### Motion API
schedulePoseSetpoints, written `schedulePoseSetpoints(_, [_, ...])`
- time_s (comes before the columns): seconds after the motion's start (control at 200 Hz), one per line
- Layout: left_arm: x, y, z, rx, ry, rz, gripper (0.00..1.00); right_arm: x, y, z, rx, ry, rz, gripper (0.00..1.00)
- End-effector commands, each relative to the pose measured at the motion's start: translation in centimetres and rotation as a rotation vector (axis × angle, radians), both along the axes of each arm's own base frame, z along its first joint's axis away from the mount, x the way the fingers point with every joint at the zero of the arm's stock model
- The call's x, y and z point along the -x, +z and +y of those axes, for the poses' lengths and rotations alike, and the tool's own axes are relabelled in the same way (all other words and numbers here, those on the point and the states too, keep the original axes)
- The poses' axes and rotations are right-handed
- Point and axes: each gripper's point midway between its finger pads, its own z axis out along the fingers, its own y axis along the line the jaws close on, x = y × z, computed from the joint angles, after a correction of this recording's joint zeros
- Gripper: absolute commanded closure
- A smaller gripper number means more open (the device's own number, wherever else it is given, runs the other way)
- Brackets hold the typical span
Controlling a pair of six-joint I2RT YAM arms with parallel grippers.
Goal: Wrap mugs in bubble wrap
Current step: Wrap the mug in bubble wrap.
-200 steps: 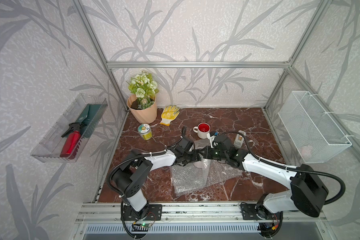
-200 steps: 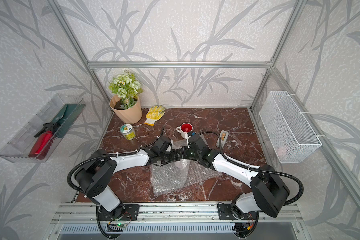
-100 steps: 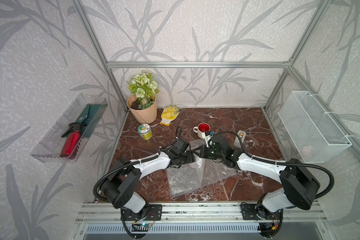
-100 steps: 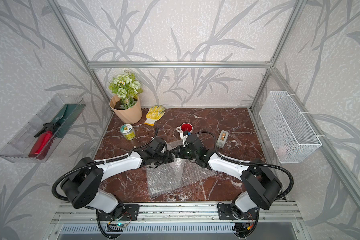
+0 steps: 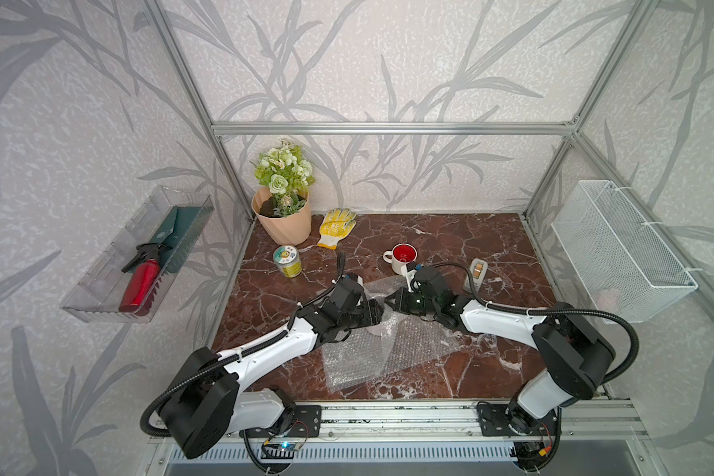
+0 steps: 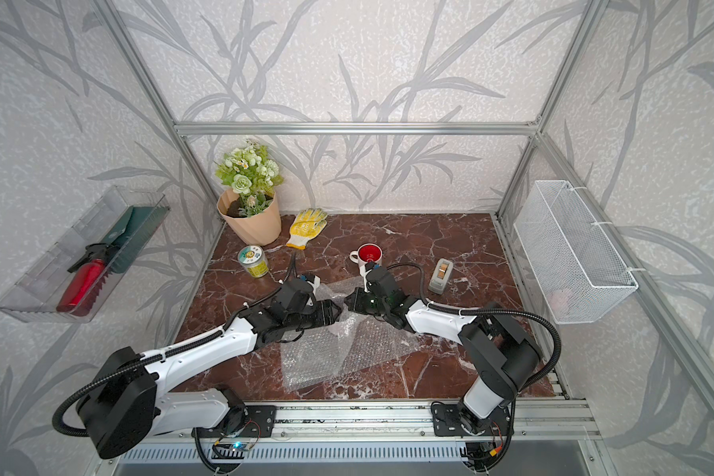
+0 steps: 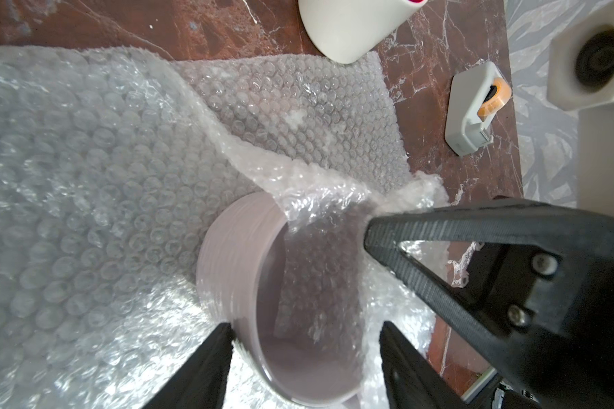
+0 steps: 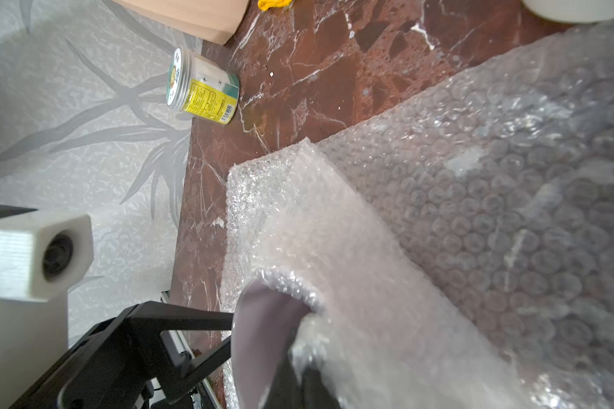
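Observation:
A pale lilac-grey mug (image 7: 234,255) stands upright on the bubble wrap (image 5: 388,350) at the middle of the table. My left gripper (image 7: 305,327) is shut on it: one finger (image 7: 213,354) touches its outer wall, and the other presses wrap against its far side. My right gripper (image 8: 298,375) is shut on a fold of bubble wrap (image 8: 369,283) at the mug's (image 8: 259,336) mouth. In both top views the two grippers (image 5: 378,313) (image 5: 388,303) meet tip to tip and hide most of that mug. The white mug with a red inside (image 5: 402,257) stands upright behind them.
A green-labelled tin can (image 5: 287,261), a yellow glove (image 5: 337,226) and a flower pot (image 5: 283,218) stand at the back left. A tape dispenser (image 5: 477,272) lies right of the white mug. A wire basket (image 5: 619,247) hangs on the right wall, a clear tray (image 5: 141,255) on the left.
Both grippers have shifted a little left with the wrap. The left jaws have narrowed around the lilac-grey mug. The right jaws stayed shut.

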Motion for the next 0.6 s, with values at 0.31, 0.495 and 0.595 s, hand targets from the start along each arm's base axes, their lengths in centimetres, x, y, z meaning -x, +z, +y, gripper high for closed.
schedulePoseSetpoints(0.31, [0.5, 1.7, 2.1, 0.017, 0.04, -0.082, 0.32, 0.6, -2.9, 2.9, 0.098, 0.097, 0.093, 1.0])
schedulePoseSetpoints(0.495, [0.9, 0.2, 2.4, -0.001, 0.04, -0.049, 0.26, 1.4, -4.4, 3.8, 0.128, 0.139, 0.176, 1.0])
schedulePoseSetpoints(0.595, [0.9, -1.0, 2.7, -0.022, 0.053, -0.022, 0.26, 1.5, -4.6, 4.0, 0.131, 0.145, 0.193, 1.0])
